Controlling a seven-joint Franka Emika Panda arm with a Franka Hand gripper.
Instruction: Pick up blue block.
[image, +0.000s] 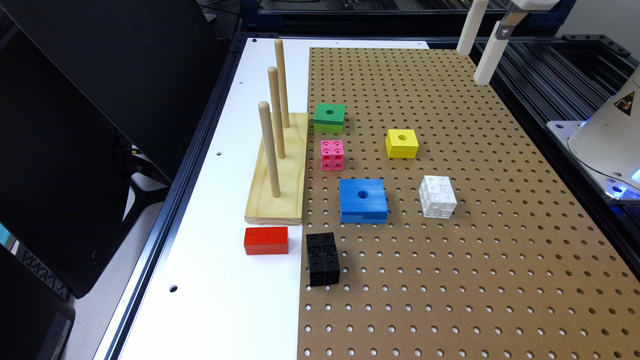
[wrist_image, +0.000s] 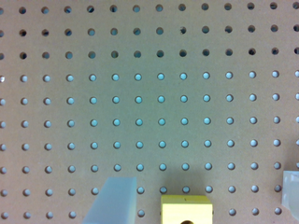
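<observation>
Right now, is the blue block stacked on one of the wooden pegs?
No, the blue block lies flat on the pegboard, beside the wooden peg stand.

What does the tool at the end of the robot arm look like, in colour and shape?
The tool has two long, slim fingers of off-white plastic with squared ends; one hangs from a grey metal bracket with a screw. In the wrist view the fingertips look pale and slightly translucent. The robot base is white with a yellow warning triangle.
</observation>
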